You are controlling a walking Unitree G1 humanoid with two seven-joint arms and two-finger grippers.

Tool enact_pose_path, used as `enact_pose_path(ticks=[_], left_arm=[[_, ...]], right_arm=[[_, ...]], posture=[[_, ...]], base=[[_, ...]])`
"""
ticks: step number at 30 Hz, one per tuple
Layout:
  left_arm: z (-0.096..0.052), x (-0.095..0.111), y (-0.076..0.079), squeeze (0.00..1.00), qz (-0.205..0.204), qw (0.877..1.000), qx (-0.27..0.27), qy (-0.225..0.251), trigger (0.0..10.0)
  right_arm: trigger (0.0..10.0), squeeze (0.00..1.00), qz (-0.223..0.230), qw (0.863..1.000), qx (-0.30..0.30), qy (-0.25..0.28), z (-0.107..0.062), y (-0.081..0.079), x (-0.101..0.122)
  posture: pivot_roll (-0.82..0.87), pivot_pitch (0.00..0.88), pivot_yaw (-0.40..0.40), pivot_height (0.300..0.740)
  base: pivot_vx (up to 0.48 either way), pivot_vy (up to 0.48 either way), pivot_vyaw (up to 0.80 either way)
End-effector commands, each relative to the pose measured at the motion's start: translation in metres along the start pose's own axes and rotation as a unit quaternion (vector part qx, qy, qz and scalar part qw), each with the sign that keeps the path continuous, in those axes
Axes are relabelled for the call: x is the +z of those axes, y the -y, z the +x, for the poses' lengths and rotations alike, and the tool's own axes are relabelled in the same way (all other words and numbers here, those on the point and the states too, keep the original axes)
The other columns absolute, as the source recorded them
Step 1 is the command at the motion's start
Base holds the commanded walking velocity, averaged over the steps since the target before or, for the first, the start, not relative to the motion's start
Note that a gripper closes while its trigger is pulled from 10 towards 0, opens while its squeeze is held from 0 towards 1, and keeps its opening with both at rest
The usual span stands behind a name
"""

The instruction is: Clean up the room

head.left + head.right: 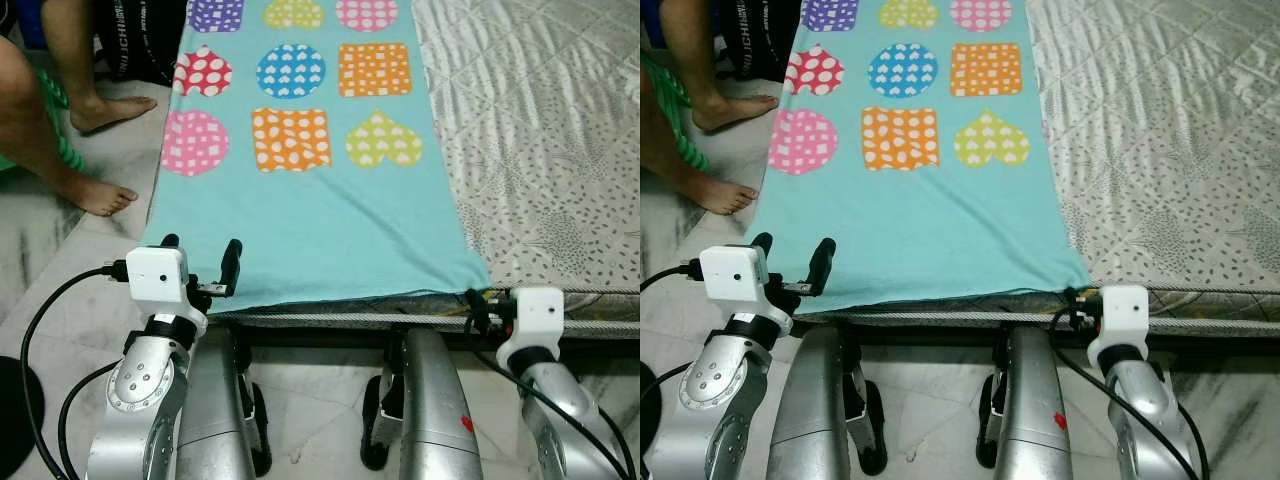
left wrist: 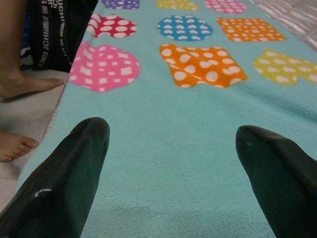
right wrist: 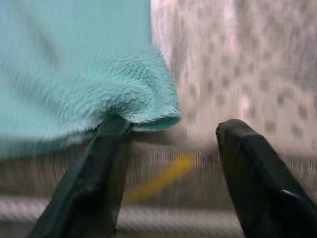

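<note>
Right wrist view: parted right claw (image 3: 168, 163) at blanket (image 3: 74, 74) corner.

a bed (image 1: 540, 130) with a pale quilted cover printed in small grey specks spans the view. a turquoise fleece blanket (image 1: 320, 215) with bright dotted circles, squares and hearts lies spread flat over its left part, its near hem at the mattress edge; below is what looks like marbled floor (image 1: 60, 270).
</note>
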State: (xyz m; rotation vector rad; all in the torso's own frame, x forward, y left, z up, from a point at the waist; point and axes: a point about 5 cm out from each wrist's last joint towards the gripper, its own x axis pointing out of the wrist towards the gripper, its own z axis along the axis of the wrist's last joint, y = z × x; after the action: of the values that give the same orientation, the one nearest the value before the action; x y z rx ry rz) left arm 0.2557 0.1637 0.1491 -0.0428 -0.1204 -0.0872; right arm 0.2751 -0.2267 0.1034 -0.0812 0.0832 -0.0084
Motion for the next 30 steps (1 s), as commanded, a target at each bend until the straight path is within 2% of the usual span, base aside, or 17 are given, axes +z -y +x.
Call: enact_pose_path(ticks=[1, 29, 30], left_arm=[[-0.0036, -0.0053, -0.0028, 0.00, 0.002, 1.000, 0.004, -0.011, 10.0], [-0.0036, -0.0053, -0.0028, 0.00, 0.002, 1.000, 0.004, -0.011, 10.0], [-0.0034, -0.0054, -0.0025, 0.00, 0.001, 1.000, 0.004, -0.010, 10.0]], right_arm=[[10.0, 0.97, 0.008, 1.000, -0.006, 0.006, -0.0016, 0.0020, 0.0039], [10.0, 0.97, 0.008, 1.000, -0.006, 0.006, -0.0016, 0.0020, 0.0039], [10.0, 0.95, 0.008, 1.000, -0.005, 0.013, 0.0009, 0.0013, 0.0093]], posture=[[0.14, 0.298, 0.004, 0.549], [0.14, 0.298, 0.004, 0.549], [0.14, 0.298, 0.004, 0.549]], base=[[0.000, 0.000, 0.00], [0.000, 0.000, 0.00], [0.000, 0.000, 0.00]])
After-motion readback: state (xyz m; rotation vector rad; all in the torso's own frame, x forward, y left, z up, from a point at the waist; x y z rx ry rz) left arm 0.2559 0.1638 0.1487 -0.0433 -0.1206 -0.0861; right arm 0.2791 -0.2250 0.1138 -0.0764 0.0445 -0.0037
